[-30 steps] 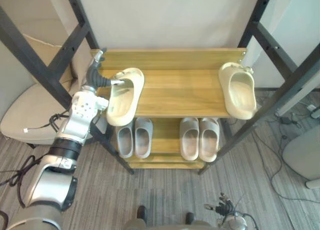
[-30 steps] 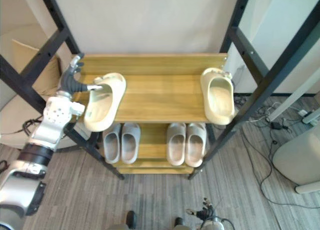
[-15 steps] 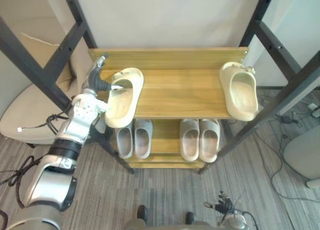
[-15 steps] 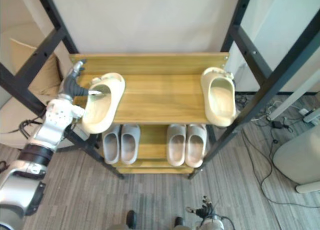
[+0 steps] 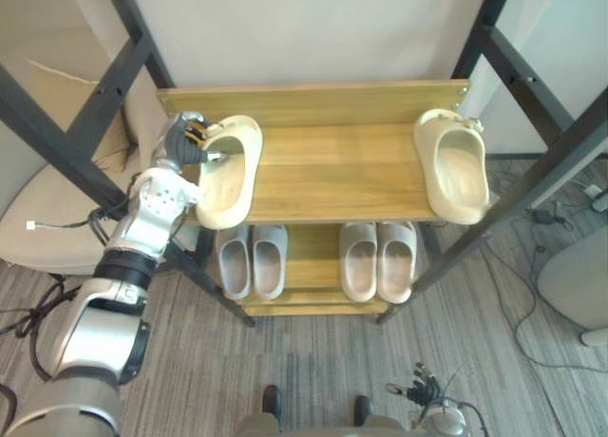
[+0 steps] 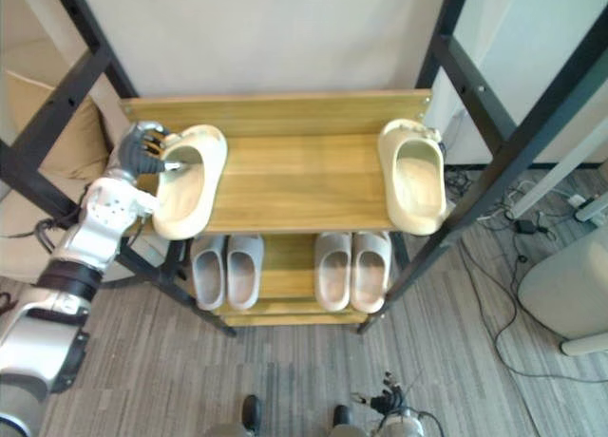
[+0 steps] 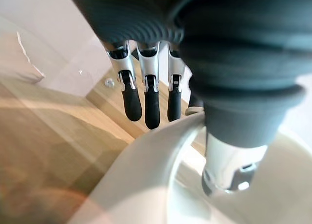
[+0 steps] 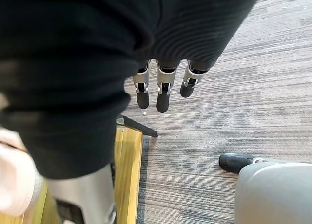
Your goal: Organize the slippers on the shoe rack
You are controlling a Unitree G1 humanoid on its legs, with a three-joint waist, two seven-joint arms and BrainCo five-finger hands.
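Two beige slippers sit on the top shelf (image 5: 332, 166) of the wooden shoe rack (image 6: 285, 109), well apart, one at each end. The left slipper (image 5: 226, 176) lies at the shelf's left end, a little askew, with its near end reaching over the front edge. The right slipper (image 5: 454, 171) lies at the right end, and its near end also pokes past the front edge.

The left robot hand (image 5: 180, 144) is closing on the left slipper at its far end. In the left wrist view its fingers (image 7: 146, 104) curl down over the outside of the pale rim (image 7: 151, 165) while the thumb (image 7: 229, 160) sits inside the slipper, so the wall is between them but not yet pinched.

On the lower shelf (image 5: 309, 304) two pairs of grey slippers stand side by side, one pair (image 5: 253, 261) to the left and one pair (image 5: 378, 261) to the right.

The right robot hand (image 8: 163, 92) hangs low over the grey carpet (image 8: 234, 107) with its fingers straight and relaxed, holding nothing. A cushioned chair (image 5: 57, 214) stands to the left of the rack, behind a black frame post (image 5: 66, 138).
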